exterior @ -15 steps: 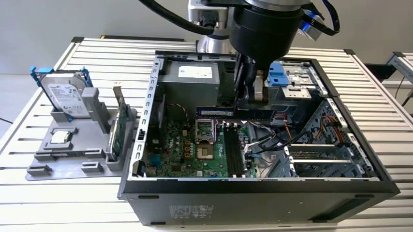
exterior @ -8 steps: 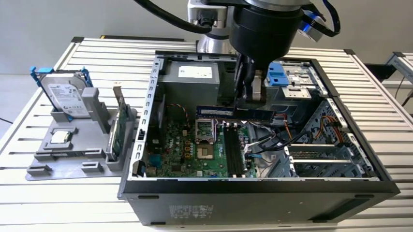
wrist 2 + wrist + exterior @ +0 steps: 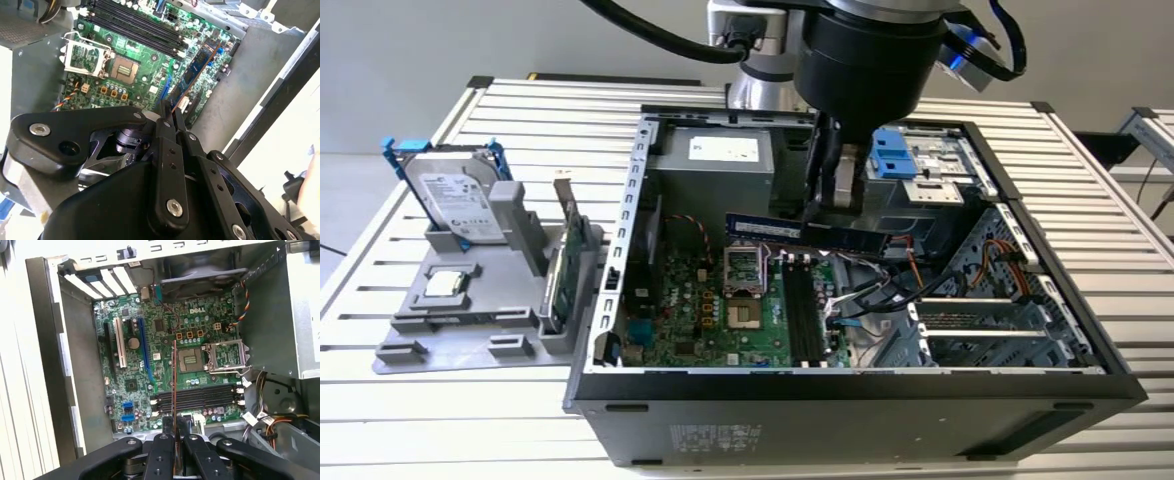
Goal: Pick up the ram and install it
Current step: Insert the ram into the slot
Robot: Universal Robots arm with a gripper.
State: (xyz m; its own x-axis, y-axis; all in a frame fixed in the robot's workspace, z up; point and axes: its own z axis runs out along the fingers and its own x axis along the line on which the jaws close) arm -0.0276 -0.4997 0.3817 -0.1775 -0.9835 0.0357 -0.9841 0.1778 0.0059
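Black jaws pinch the ram (image 3: 781, 229) above the motherboard (image 3: 678, 310).

Matt black gripper (image 3: 175, 424), bright metal screw heads set into its fingers, clamps the ram (image 3: 767, 227), a thin, chip-studded circuit board. The motherboard (image 3: 707, 325) gleams glossy green inside a computer case (image 3: 854, 400) of matt dark-grey metal, on a table (image 3: 520, 110) of ribbed, satin-finish metal slats.

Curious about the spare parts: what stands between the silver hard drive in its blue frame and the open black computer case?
A green expansion card, upright in the grey plastic holder, seen in the exterior view.
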